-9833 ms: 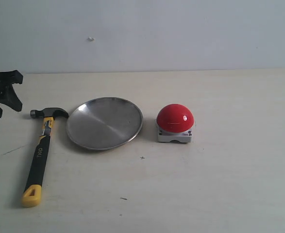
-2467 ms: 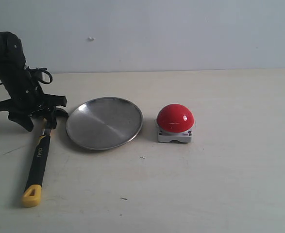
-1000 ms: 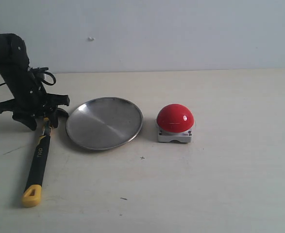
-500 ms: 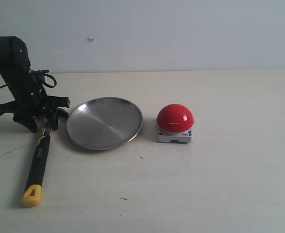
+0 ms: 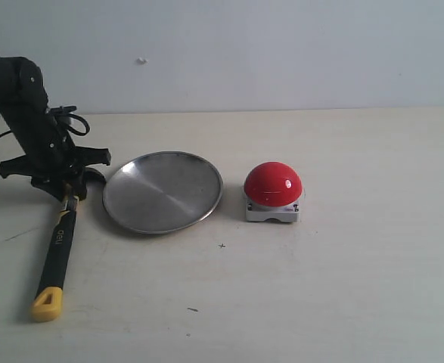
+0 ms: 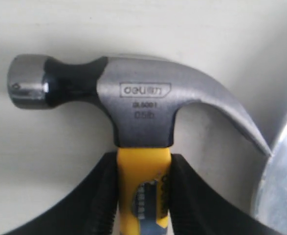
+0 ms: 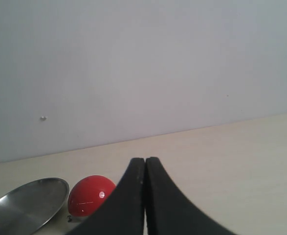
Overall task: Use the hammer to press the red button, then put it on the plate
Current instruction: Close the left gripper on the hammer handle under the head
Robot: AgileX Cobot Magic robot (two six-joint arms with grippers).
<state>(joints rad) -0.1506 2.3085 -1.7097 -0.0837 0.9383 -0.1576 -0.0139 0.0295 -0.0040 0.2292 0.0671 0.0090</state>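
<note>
The hammer [image 5: 57,243] lies on the table left of the plate [image 5: 163,191], its yellow looped end nearest the front edge. My left gripper [image 5: 70,186] is shut on the hammer's yellow neck, just below the head. In the left wrist view the dark metal head [image 6: 133,100] fills the frame and the black fingers [image 6: 97,198] press both sides of the neck [image 6: 142,169]. The red button [image 5: 273,184] stands right of the plate. My right gripper [image 7: 145,162] is shut on nothing and looks across at the red button [image 7: 90,196]; it is outside the exterior view.
The claw tip of the hammer nearly touches the plate's rim [image 6: 280,181]. A pale wall [image 5: 244,53] closes the back of the table. The plate's edge [image 7: 26,203] shows beside the button in the right wrist view.
My left gripper has come down over the hammer's head and shut on its neck. The handle has swung slightly to the left. Plate and button have not moved.
</note>
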